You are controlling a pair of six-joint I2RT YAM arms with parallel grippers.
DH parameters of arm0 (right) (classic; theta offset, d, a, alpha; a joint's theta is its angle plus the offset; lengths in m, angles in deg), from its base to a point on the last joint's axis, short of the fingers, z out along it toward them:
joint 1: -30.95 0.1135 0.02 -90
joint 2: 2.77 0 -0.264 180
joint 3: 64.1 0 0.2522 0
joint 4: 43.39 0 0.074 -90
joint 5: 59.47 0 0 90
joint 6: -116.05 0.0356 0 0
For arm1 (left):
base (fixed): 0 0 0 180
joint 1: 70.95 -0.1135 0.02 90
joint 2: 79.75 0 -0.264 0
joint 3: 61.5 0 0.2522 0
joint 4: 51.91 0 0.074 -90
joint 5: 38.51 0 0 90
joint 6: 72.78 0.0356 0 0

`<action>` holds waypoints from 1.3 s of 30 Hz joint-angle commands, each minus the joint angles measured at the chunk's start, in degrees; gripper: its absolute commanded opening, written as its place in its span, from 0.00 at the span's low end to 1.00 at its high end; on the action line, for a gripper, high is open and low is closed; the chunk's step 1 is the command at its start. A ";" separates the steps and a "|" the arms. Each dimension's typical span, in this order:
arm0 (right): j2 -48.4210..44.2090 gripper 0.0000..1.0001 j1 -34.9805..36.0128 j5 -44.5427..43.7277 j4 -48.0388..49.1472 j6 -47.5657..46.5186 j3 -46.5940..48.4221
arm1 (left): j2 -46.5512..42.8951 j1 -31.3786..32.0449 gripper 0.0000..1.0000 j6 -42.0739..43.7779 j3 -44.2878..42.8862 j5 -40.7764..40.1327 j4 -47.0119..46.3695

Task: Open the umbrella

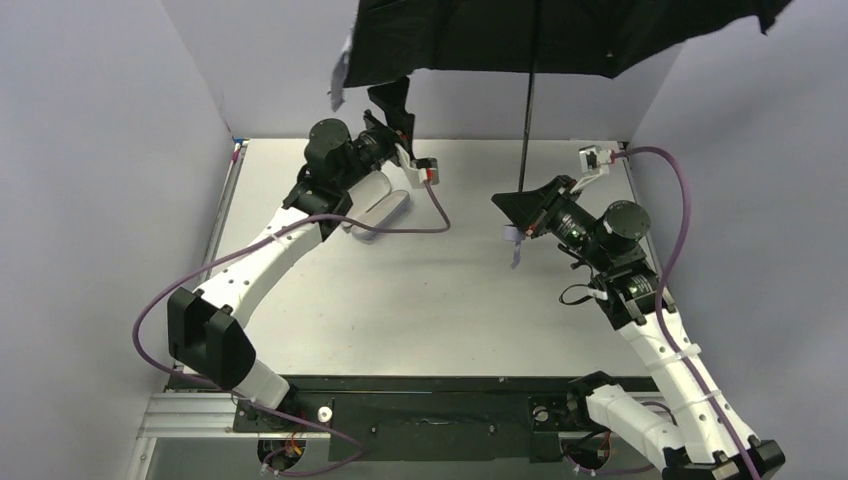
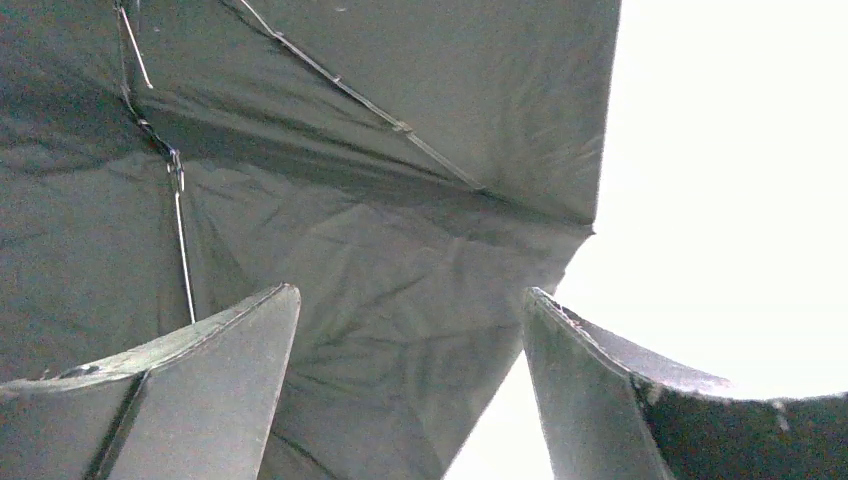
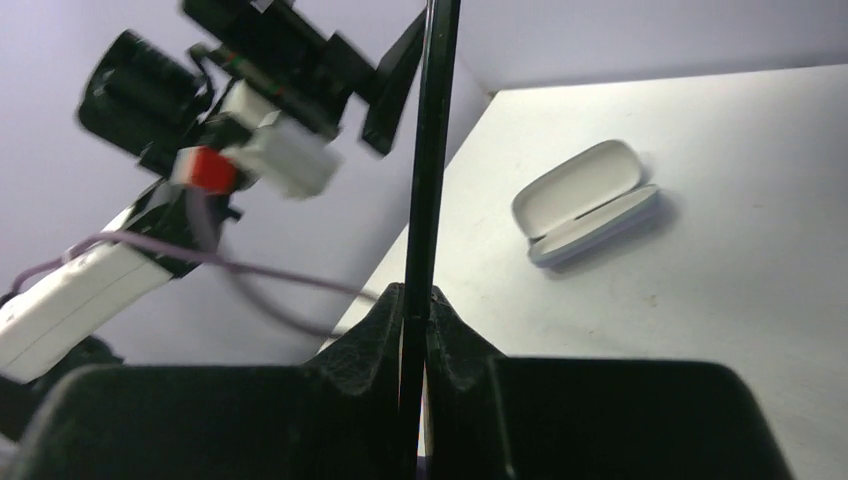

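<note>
Top view, umbrella: compact folding umbrella (image 1: 560, 35) held high over the white table (image 1: 430, 300). The black fabric underside is spread wide, with a pale lavender edge at its left. I judge it fully open.
Top view, shaft: thin black rod (image 1: 527, 110), near upright, its lower end in the right gripper (image 1: 520, 198).
Top view, left gripper (image 1: 398, 105): raised just under the canopy's left edge.
Top view, case: pale oval hard clamshell case (image 1: 385, 210) lying on the table beside the left arm.
Left wrist, jaws: left gripper (image 2: 410, 400) spread wide, nothing between the matte wedge-shaped fingers (image 2: 220, 380).
Left wrist, canopy: thin creased cloth over slim metal ribs (image 2: 340, 85).
Left wrist, risk: if the arm lifts or swings, a finger could snag a rib or the cloth.
Right wrist, jaws: right gripper (image 3: 415, 330) pinched shut on the shaft, its black pads rough.
Right wrist, risk: the rod is slim and smooth and the load top-heavy. It may twist or slide in the pinch, tipping the canopy into a wall.
</note>
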 commanded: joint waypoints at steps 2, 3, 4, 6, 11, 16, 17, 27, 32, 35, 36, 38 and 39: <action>-4.47 0.00 0.50 -10.40 8.47 -6.37 -4.10 | -7.06 7.31 0.79 -37.00 -3.70 2.24 10.21; -4.63 0.00 0.64 -11.21 8.45 -6.58 -4.34 | -6.79 8.79 0.78 -41.24 -5.23 3.06 13.37; -4.82 0.00 0.79 -11.65 8.44 -7.00 -4.70 | -5.65 9.34 0.78 -51.59 -8.74 4.49 15.11; -4.69 0.00 1.03 -12.86 8.63 -7.62 -5.02 | -2.74 10.15 0.77 -67.67 -14.00 8.00 18.49; -5.11 0.00 1.31 -18.26 9.09 -10.02 -6.90 | 5.75 10.37 0.75 -97.12 -24.56 12.71 19.13; -6.45 0.00 1.85 -22.40 9.40 -11.37 -9.90 | 12.96 10.56 0.75 -106.46 -32.14 13.61 18.92; -6.59 0.00 2.21 -22.74 9.49 -12.22 -10.41 | 15.31 10.81 0.75 -108.43 -35.10 13.67 18.96; -6.63 0.00 2.90 -24.88 12.80 -12.98 -13.29 | 27.80 15.91 0.72 -119.36 -47.81 4.81 19.33; -7.59 0.00 3.50 -25.34 11.76 -14.14 -13.57 | 31.22 17.09 0.70 -123.40 -49.58 3.89 19.39; -8.65 0.00 3.93 -25.42 10.47 -15.66 -13.69 | 32.24 17.53 0.66 -125.68 -49.52 3.82 18.93; -8.87 0.00 3.94 -25.44 10.20 -16.30 -13.75 | 32.32 17.82 0.62 -125.94 -49.37 3.86 18.79; -9.37 0.00 4.06 -25.34 9.27 -17.07 -13.89 | 32.20 18.00 0.50 -126.79 -48.85 4.51 17.57; -9.74 0.00 4.04 -25.07 8.71 -17.34 -13.96 | 32.17 18.16 0.42 -126.87 -48.81 5.12 16.93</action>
